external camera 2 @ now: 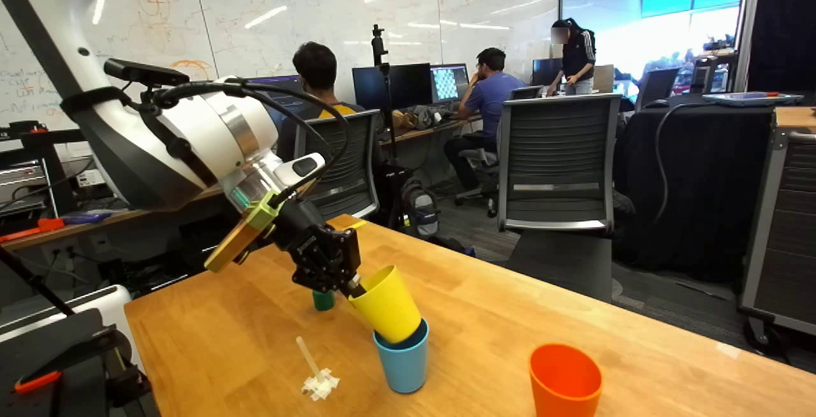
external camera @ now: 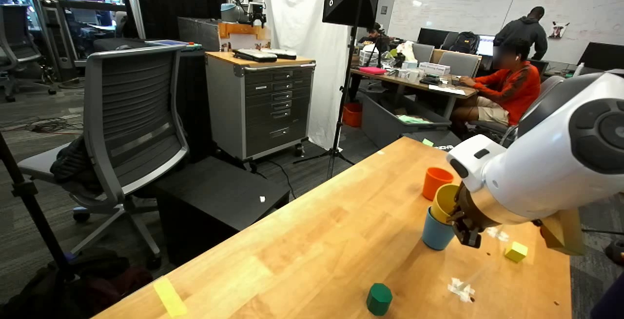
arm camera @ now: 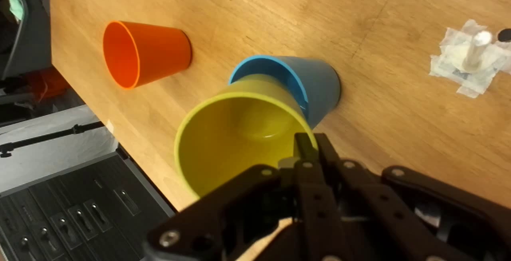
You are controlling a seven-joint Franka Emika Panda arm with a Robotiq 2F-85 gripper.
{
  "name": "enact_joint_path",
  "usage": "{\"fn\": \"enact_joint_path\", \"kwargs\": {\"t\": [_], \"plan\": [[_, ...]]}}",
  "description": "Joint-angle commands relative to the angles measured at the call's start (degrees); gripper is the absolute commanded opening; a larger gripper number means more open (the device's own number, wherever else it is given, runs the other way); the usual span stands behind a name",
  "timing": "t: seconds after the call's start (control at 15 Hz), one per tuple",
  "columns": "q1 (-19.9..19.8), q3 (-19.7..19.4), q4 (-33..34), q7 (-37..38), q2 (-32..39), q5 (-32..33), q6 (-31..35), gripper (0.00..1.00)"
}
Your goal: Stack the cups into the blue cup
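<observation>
So the gripper (arm camera: 315, 145) is pinched tight on the rim of the yellow cup (external camera 2: 390, 305), which is tilted, base right at the mouth of the blue cup (external camera 2: 403, 367). Orange-red cup (arm camera: 161, 53) stands upright near the blue one.

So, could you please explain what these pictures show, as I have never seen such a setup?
The machine is a robot arm. Two pictures are exterior views, taken from different places; the wrist view is taken from the arm itself, looking past its hand. The hand is pinching the tilted yellow cup by its rim, its base at the mouth of the blue cup; how deep it sits is hard to tell. Also on the wooden table are an orange cup, a small green object and a yellow block.
</observation>
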State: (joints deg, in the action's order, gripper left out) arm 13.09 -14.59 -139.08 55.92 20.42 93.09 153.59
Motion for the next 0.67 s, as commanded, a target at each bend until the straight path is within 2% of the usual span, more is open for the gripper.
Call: {"fn": "enact_joint_path", "kwargs": {"t": [0.0,0.47,0.53,0.6], "plan": [[0.2,0.1,0.7,1.5,0.8,1.2,0.0,0.01],[-0.1,0.1,1.3,-0.1,1.6,-0.6,0.2,0.01],[-0.2,0.1,1.4,-0.4,1.6,-1.0,0.3,0.10],[-0.2,0.1,1.5,-0.6,1.6,-1.3,0.3,0.31]]}}
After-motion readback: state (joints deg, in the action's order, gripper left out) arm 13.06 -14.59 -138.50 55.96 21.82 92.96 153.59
